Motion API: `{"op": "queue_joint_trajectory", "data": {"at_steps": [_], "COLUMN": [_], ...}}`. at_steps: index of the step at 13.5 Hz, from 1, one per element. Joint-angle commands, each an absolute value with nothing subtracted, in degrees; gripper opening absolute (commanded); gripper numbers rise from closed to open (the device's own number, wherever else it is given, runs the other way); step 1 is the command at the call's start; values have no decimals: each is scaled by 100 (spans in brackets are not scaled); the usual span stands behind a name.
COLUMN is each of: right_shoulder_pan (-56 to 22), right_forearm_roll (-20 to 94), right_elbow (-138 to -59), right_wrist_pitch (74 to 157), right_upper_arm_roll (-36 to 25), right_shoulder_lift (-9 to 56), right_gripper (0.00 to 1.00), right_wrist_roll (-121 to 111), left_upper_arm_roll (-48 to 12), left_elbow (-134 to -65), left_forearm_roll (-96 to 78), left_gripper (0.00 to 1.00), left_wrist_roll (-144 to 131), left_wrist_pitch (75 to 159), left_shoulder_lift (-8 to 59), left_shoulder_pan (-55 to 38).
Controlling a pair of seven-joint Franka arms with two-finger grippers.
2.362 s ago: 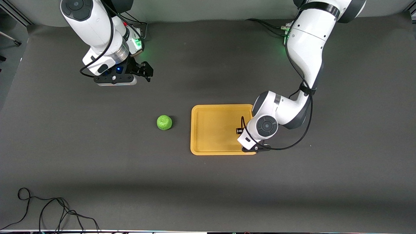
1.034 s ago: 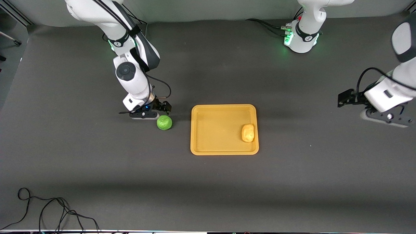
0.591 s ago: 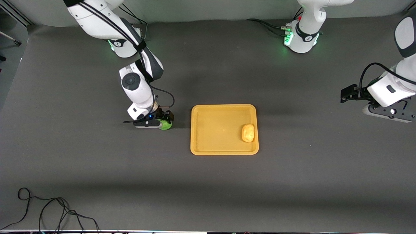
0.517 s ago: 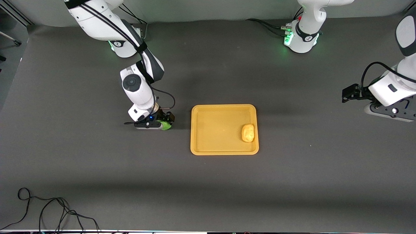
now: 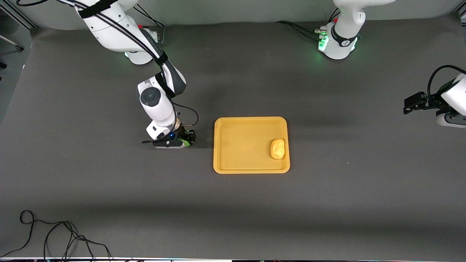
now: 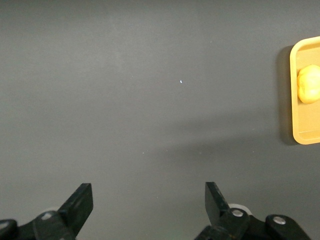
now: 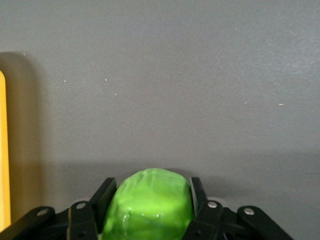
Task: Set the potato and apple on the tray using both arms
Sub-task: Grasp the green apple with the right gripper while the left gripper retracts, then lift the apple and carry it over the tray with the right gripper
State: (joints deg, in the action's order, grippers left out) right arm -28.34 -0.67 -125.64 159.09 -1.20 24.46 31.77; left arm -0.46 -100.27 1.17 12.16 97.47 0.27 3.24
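The green apple (image 5: 187,143) sits on the table beside the tray's end that faces the right arm, mostly hidden under my right gripper (image 5: 186,139). In the right wrist view the apple (image 7: 150,202) fills the gap of the right gripper (image 7: 151,192), with both fingers pressed against its sides. The potato (image 5: 277,149) lies on the yellow-orange tray (image 5: 251,119), near the end toward the left arm. My left gripper (image 5: 409,103) is open and empty, up over the bare table at the left arm's end. The left wrist view shows its open fingers (image 6: 80,202), the tray (image 6: 295,100) and the potato (image 6: 309,84).
A black cable (image 5: 54,236) lies coiled at the table's front corner on the right arm's end. The two arm bases (image 5: 338,43) stand along the back edge. An edge of the tray (image 7: 1,150) shows in the right wrist view.
My right arm came down over the apple and its fingers closed around it. My left arm left the potato on the tray and drew away toward its end of the table.
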Motion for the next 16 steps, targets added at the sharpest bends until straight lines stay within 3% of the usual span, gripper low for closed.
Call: {"op": "queue_joint_trajectory", "data": {"at_steps": [1, 4, 7, 10, 13, 16], "right_shoulder_pan": [-2821, -2821, -2856, -2944, -3645, -4234], "right_forearm_roll": [-211, -211, -193, -123, -211, -220], "right_elbow": [-12280, -11219, -9603, -8108, -6501, -5259], "right_wrist_pitch": [14631, 12646, 10973, 10338, 9766, 9799], "right_upper_arm_roll": [-141, -132, -114, 61, 149, 132], "right_shoulder_lift": [1664, 1188, 1317, 2036, 3134, 4198], "right_gripper": [40, 40, 40, 40, 40, 39], "right_wrist_roll": [3279, 3270, 3365, 3715, 4786, 5781], "left_upper_arm_roll": [-53, -62, -70, -70, -70, -70], "left_elbow": [-10063, -10063, -10063, -10055, -10063, -10055], "left_forearm_roll": [149, 149, 149, 149, 149, 149], "left_gripper": [100, 100, 100, 100, 100, 100], "left_wrist_roll": [1266, 1266, 1266, 1266, 1266, 1274], "left_wrist_pitch": [9747, 9730, 9712, 9703, 9686, 9695], "left_shoulder_lift": [0, 9, 9, 0, 0, 0], "left_shoulder_pan": [264, 264, 246, 246, 255, 255]}}
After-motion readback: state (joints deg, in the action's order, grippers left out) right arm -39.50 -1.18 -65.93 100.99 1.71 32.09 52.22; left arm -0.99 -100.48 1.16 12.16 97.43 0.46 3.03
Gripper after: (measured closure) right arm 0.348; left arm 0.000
